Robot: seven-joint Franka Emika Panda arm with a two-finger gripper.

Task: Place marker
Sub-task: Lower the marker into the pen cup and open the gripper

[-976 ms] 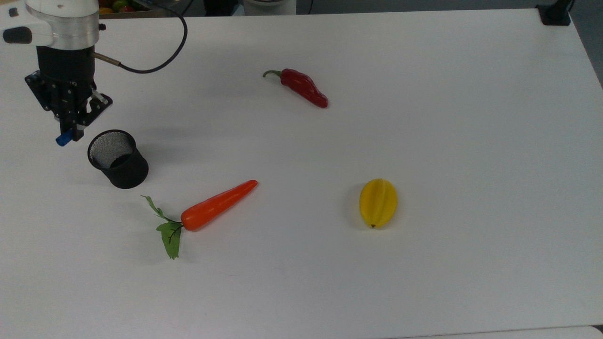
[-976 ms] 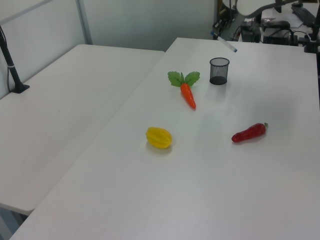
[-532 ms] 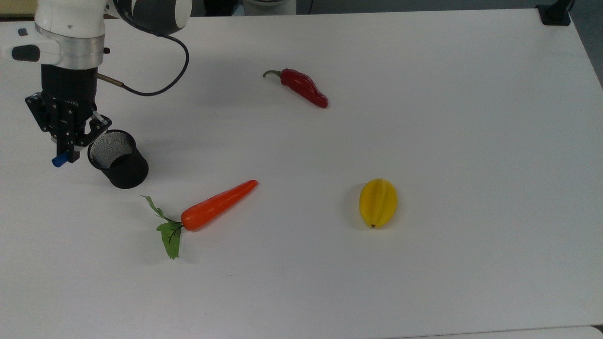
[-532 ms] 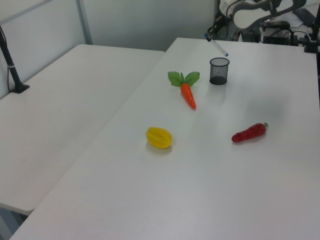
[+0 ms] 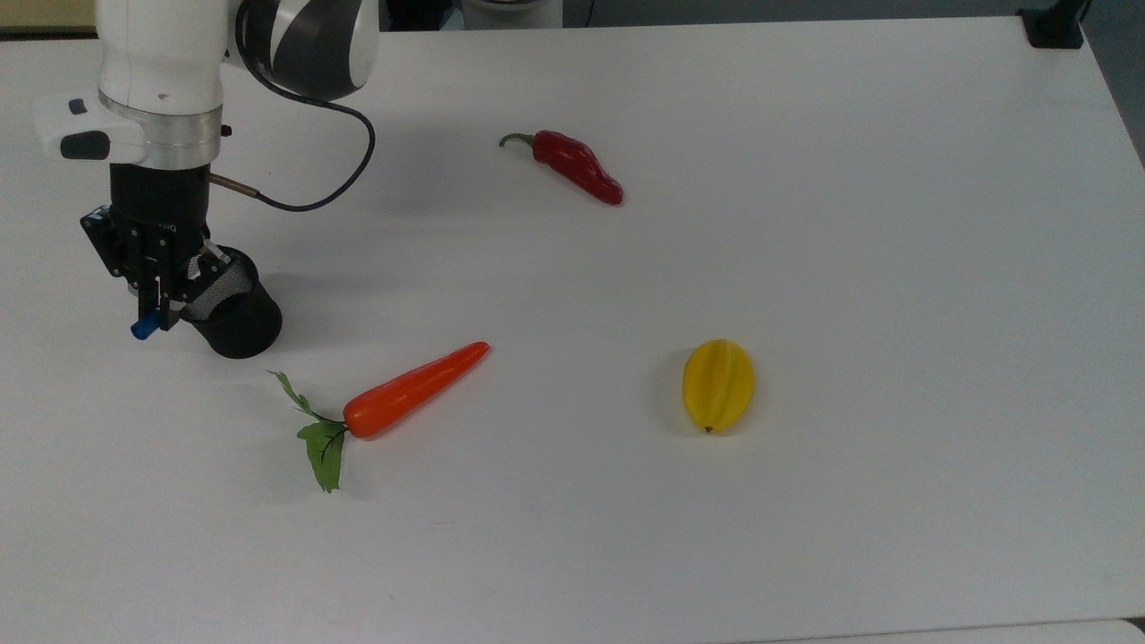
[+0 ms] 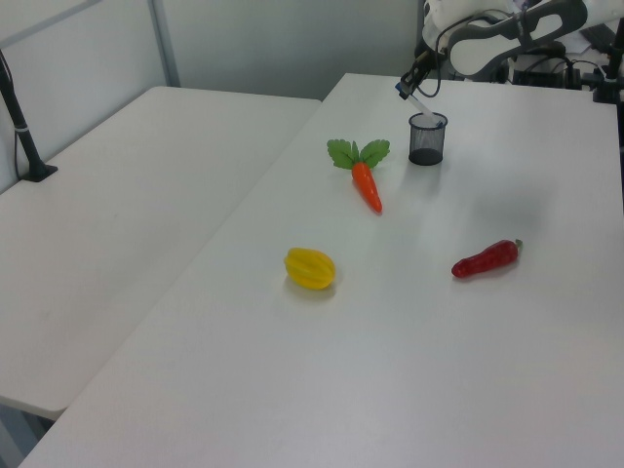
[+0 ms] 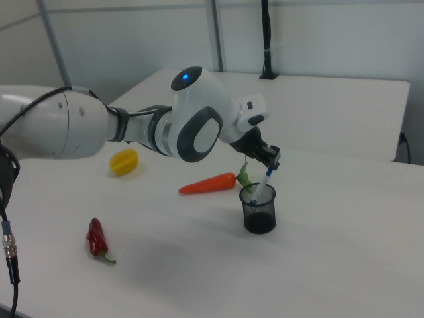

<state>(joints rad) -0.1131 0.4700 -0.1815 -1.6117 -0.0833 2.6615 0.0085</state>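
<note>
**Marker held at the mouth of the mesh cup**

At the far left of the top view, my gripper hangs over the white table, its two fingers clamped on the marker; the blue end pokes out below my fingertips there. In the right view the marker is tilted, upper end in my grip, white barrel slanting down so that its lower tip reaches into the opening of the black mesh pen cup. In the left view the same marker slopes from my gripper down to the cup's rim. I cannot tell whether the tip touches the cup's wall or floor.

In the top view the pen cup stands upright just beside my fingers, partly covered by them on the top view's left. Moving right, a toy carrot lies near the cup, leafy end toward the top view's lower left, orange tip pointing up and right. Further right and toward the top of the picture lies a red chili pepper, its green stem pointing to the top view's left. Further right again and lower, well apart from both, rests a yellow starfruit. A black cable loops from my wrist above the table.
</note>
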